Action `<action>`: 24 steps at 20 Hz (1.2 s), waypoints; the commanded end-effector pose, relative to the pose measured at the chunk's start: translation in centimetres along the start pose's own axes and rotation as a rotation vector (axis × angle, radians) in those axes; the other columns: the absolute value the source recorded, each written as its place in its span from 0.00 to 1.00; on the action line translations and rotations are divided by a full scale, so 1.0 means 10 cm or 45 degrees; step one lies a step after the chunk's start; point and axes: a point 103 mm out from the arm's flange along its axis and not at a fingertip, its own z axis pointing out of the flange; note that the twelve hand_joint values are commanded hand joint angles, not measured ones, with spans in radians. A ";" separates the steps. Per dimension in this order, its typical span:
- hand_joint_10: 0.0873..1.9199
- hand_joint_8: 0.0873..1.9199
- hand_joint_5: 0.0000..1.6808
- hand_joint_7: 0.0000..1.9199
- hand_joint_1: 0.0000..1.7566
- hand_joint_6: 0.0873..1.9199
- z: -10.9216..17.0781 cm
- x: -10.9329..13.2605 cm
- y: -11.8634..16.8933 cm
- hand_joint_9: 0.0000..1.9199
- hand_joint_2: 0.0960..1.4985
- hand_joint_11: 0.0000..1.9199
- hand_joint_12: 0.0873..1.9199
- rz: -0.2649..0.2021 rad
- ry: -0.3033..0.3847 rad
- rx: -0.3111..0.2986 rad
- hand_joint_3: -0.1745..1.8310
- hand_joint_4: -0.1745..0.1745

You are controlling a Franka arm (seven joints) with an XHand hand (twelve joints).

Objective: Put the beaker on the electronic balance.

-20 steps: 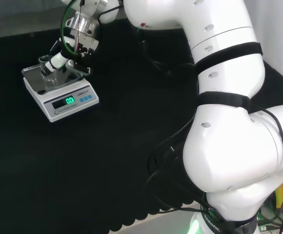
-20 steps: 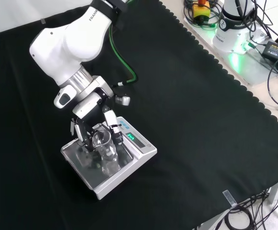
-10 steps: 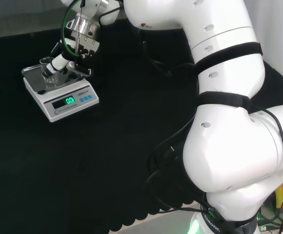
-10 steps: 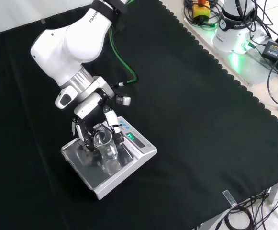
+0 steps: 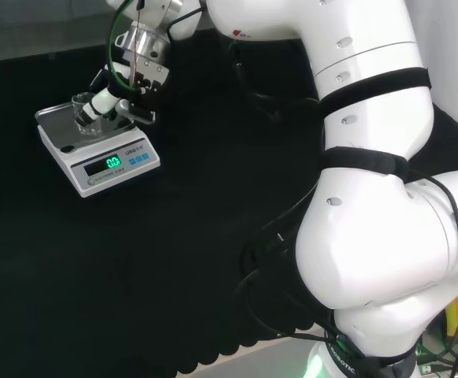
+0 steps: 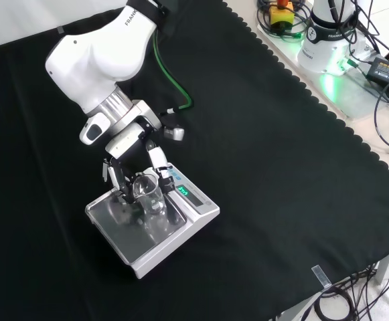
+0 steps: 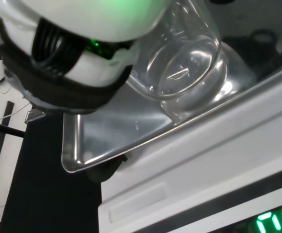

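A clear glass beaker point(image 6: 148, 196) stands tilted over the steel pan of the white electronic balance point(image 6: 193, 212), whose display glows green. My hand point(image 6: 128, 152) reaches down from above, its black and white fingers curled round the beaker's upper part. In the head view the beaker point(image 5: 83, 111) is above the far side of the balance point(image 5: 102, 161), with the hand point(image 5: 117, 100) to its right. Close up, the wrist view has the beaker point(image 7: 179, 68) just over the pan point(image 7: 107, 133), beside the hand's blurred white part point(image 7: 68, 53). I cannot tell whether its base touches the pan.
Black cloth point(image 6: 268, 187) spreads round the balance on all sides. Its scalloped edge point(image 6: 328, 110) runs down the front view's right, with cables and a power unit point(image 6: 328, 47) beyond it. My arm's white links point(image 5: 370, 197) fill the head view's right.
The hand and the beaker have shifted a little to the right in the head view. The balance has stayed where it was, and its green display looks the same.
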 end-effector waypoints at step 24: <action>0.42 0.33 0.17 0.17 0.37 0.17 -0.12 -0.14 -0.14 0.09 0.42 0.04 0.78 -0.122 -0.014 0.220 0.19 0.24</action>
